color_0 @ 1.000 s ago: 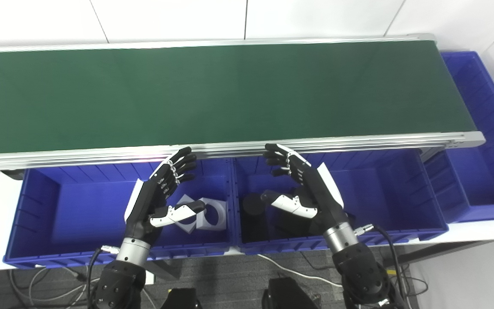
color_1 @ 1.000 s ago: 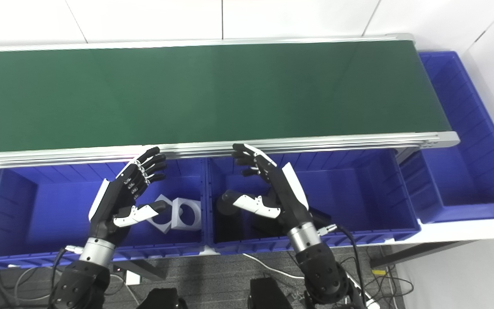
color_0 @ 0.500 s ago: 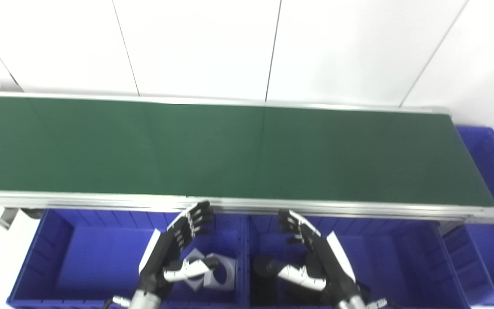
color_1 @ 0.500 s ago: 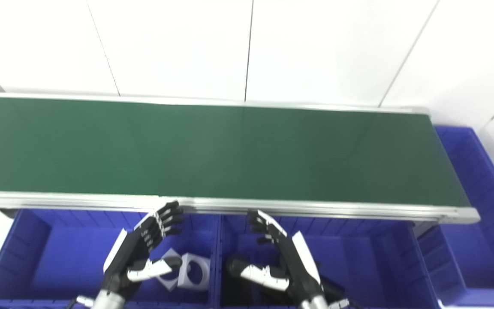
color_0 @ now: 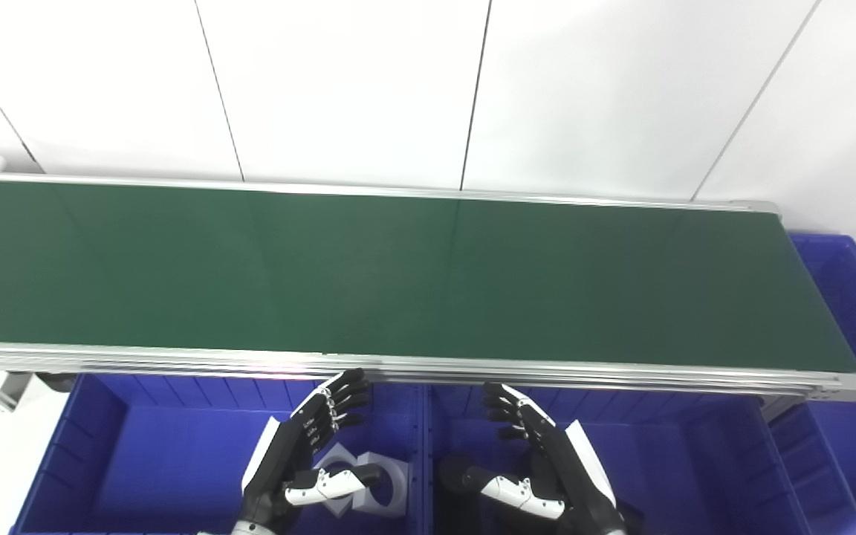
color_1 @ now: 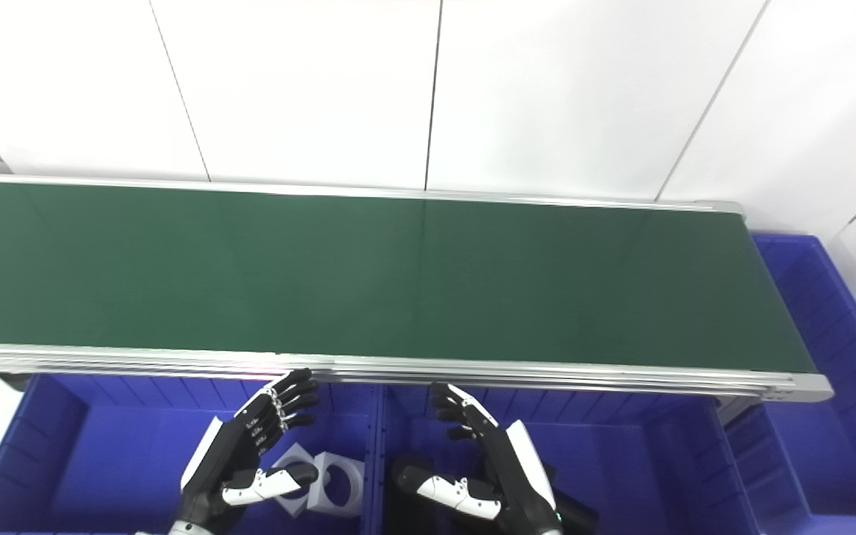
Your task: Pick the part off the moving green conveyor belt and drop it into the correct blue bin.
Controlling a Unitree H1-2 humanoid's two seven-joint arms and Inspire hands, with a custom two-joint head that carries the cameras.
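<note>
Left robot hand (color_0: 302, 464) and right robot hand (color_0: 547, 468) released, over near bins (color_0: 131, 453); belt (color_0: 398, 275) bare; 2 white parts (color_0: 368, 483) in left bin.

Belt (color_0: 398, 282): matt green, smooth, faint sheen. Side rails (color_0: 547, 369): brushed silver metal. Bins (color_0: 131, 461): glossy blue plastic, ribbed walls. Left robot hand (color_0: 302, 453): black and white hard plastic. Wall panels (color_0: 339, 89): smooth white.

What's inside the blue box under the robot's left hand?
The left blue bin holds white blocks with round holes. The left hand, open above them, covers part of them, so an exact count isn't possible.
</note>
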